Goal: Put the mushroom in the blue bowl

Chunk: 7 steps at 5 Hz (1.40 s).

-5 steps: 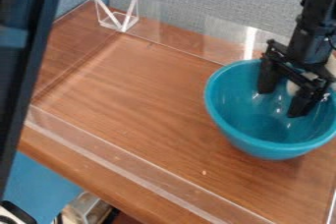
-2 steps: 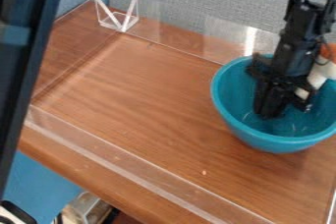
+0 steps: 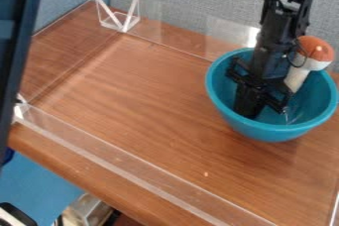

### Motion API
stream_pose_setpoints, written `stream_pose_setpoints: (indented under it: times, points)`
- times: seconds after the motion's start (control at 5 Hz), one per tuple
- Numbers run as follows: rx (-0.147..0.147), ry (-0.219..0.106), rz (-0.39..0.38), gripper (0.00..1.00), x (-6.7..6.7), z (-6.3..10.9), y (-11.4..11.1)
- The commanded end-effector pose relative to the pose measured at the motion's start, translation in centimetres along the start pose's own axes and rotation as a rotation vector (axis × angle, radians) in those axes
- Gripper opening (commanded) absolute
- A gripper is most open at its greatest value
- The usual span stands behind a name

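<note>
The blue bowl (image 3: 307,121) stands at the right of the wooden table. My black gripper (image 3: 255,99) points steeply down into it, left of the bowl's middle, with its fingers drawn together near the bottom. I see nothing between them. The mushroom (image 3: 310,54), orange-brown cap and cream stem, shows at the bowl's far right rim, to the right of the arm and apart from the fingers. I cannot tell whether it leans on the rim or lies just behind it.
A low clear plastic wall (image 3: 106,156) runs round the wooden table (image 3: 119,81). A small clear triangular stand (image 3: 119,16) sits at the back left corner. A blue-grey wall rises behind the bowl.
The gripper's fingers have closed, and the gripper has moved left and lower inside the bowl. The bowl sits slightly further left. The mushroom now shows beside the arm.
</note>
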<state>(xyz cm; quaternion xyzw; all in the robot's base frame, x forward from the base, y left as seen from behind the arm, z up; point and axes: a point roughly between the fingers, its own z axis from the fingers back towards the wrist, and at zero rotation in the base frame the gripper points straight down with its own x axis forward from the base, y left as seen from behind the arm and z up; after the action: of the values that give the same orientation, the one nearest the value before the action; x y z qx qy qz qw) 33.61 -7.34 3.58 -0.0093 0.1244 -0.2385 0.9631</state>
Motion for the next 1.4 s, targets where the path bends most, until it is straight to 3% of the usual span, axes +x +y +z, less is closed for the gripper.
stream_pose_setpoints:
  times: [0.0, 0.4, 0.6, 1.2]
  points:
    - [0.021, -0.084, 0.001, 0.00, -1.1, 2.7, 0.1]
    - [0.016, -0.073, 0.006, 0.00, -2.2, 2.8, 1.4]
    - [0.008, -0.073, 0.029, 0.00, -1.7, 1.6, 1.2]
    - [-0.016, -0.080, 0.066, 0.00, -1.0, -0.5, -1.6]
